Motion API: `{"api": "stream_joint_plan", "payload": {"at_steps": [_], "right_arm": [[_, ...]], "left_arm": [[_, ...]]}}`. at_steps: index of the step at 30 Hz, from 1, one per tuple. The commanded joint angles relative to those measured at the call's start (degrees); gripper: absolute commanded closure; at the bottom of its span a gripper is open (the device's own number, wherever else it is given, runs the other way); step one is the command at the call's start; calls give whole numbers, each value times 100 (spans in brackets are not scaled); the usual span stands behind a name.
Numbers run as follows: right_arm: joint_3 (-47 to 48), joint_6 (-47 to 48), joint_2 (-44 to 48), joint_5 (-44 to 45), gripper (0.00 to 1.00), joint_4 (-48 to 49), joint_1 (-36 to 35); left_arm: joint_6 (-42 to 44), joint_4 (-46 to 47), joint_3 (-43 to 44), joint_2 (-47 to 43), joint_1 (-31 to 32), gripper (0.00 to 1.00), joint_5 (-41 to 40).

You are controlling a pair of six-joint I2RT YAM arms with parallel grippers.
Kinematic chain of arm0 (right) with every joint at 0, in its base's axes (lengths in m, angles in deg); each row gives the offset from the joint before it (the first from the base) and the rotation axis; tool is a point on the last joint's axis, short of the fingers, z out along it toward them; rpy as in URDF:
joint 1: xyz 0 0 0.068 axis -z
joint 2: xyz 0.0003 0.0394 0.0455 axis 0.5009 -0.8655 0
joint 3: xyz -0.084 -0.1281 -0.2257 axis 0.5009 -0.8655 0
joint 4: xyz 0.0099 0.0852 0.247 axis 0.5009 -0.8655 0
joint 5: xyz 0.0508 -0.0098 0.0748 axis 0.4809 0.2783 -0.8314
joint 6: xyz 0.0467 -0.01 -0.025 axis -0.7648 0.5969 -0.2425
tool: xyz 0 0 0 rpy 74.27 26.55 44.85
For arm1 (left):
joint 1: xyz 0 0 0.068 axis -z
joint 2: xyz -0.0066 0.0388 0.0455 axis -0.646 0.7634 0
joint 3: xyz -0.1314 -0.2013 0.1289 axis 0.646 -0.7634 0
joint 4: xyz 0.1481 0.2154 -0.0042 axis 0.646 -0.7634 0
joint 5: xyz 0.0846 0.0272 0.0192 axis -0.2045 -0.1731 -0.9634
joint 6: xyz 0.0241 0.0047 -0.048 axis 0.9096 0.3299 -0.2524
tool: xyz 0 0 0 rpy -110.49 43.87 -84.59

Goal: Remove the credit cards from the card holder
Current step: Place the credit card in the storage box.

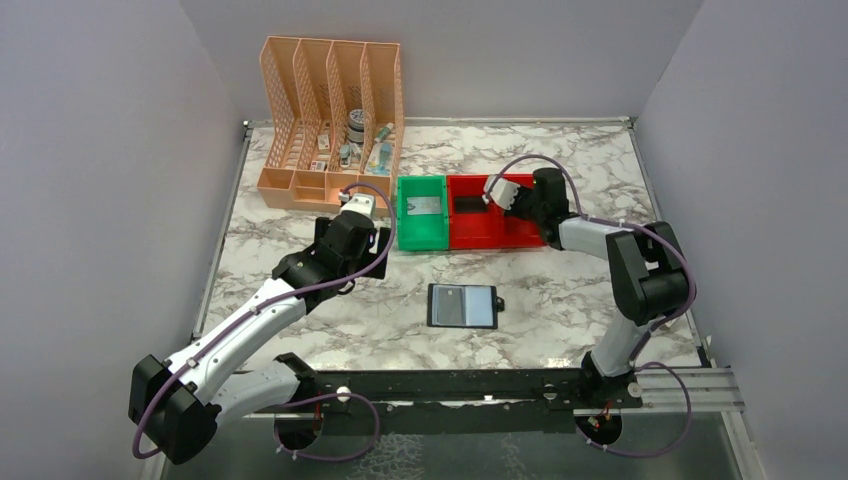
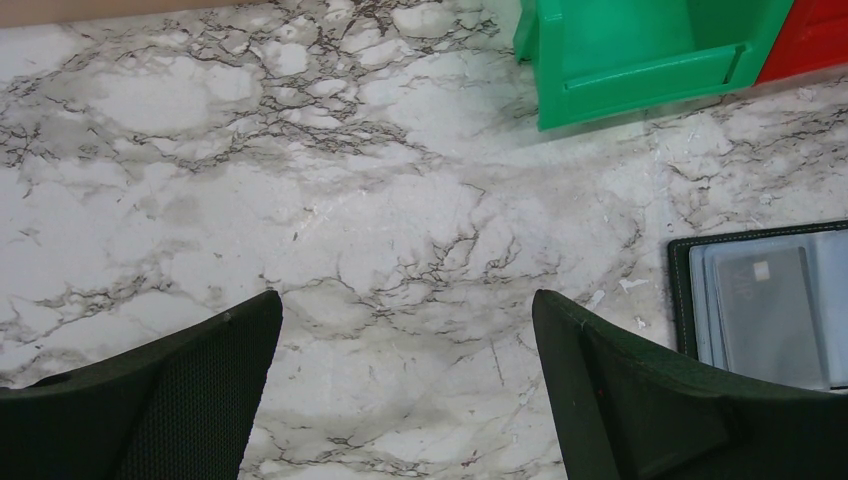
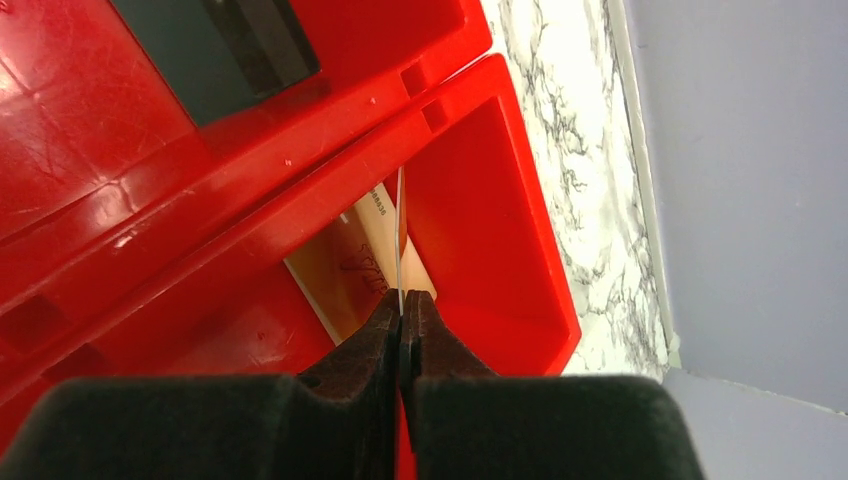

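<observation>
Top view: the card holder [image 1: 462, 306] lies open and flat on the marble table [image 1: 560, 290], near the front centre, well apart from both arms, grey-blue panels up. The left gripper [image 1: 352, 214] hovers just in front of the peach file organizer [image 1: 330, 120], beside the green bin [image 1: 422, 212]. A grey card [image 1: 426, 206] lies inside the green bin. The right gripper [image 1: 497, 198] is over the red bin [image 1: 495, 228], which touches the green bin; a dark card [image 1: 468, 204] lies in the red bin's left part. Left wrist view: left gripper [image 2: 405, 335] has its fingers [image 2: 170, 390] spread wide with nothing between them, bare table under it. The card holder [image 2: 690, 300] shows at the right edge, and a greyish card [image 2: 768, 315] sits in its clear pocket. A green bin [image 2: 640, 55] corner is at the top, with a sliver of red bin [image 2: 822, 30]. Right wrist view: right gripper [image 3: 401, 308] is pinched tight on a thin card [image 3: 400, 235] seen edge-on, held upright over the red bin's [image 3: 480, 190] right compartment. A tan card [image 3: 355, 265] lies on that compartment's floor below it. The dark card [image 3: 215, 45] lies in the neighbouring compartment.
</observation>
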Motion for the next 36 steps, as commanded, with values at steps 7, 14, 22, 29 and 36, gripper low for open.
{"api": "stream_joint_plan", "payload": {"at_steps": [7, 14, 22, 29, 36], "right_arm": [[160, 249, -294, -697, 95, -38, 222], [263, 202, -236, -1024, 84, -303, 272], [292, 128, -230, -1011, 83, -375, 290], [358, 118, -238, -1102, 77, -647, 365], [524, 143, -307, -1069, 77, -783, 430]], "left_arm": [[81, -92, -69, 17, -18, 1, -237], [90, -93, -60, 49, -27, 1, -250], [90, -107, -60, 27, -27, 1, -225], [98, -102, -59, 42, -28, 1, -214], [107, -107, -55, 87, -28, 1, -171]]}}
